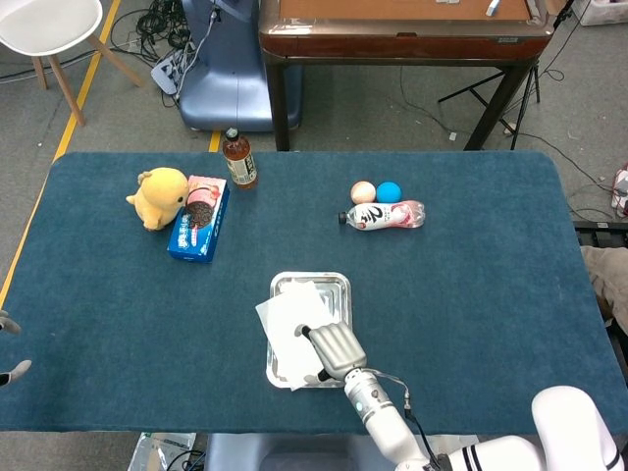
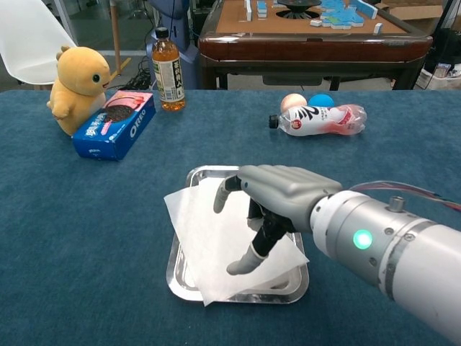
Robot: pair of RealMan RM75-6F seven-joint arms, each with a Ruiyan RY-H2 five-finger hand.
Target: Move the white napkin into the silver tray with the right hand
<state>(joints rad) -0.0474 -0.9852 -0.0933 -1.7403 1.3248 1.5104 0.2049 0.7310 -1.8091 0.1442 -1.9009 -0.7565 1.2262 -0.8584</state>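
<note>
The white napkin (image 1: 287, 324) (image 2: 216, 245) lies spread flat over the silver tray (image 1: 325, 283) (image 2: 213, 172), its left and front corners overhanging the rim. My right hand (image 1: 336, 348) (image 2: 277, 198) hovers over the tray's right half with its fingers apart. The thumb tip is at the napkin's surface; nothing is pinched. Only grey fingertips of my left hand (image 1: 12, 370) show at the left edge of the head view, too little to judge.
A yellow plush (image 1: 157, 196), a blue Oreo box (image 1: 200, 220) and a tea bottle (image 1: 238, 159) stand at the back left. A lying plastic bottle (image 1: 385, 216) and two balls (image 1: 376, 191) sit at the back right.
</note>
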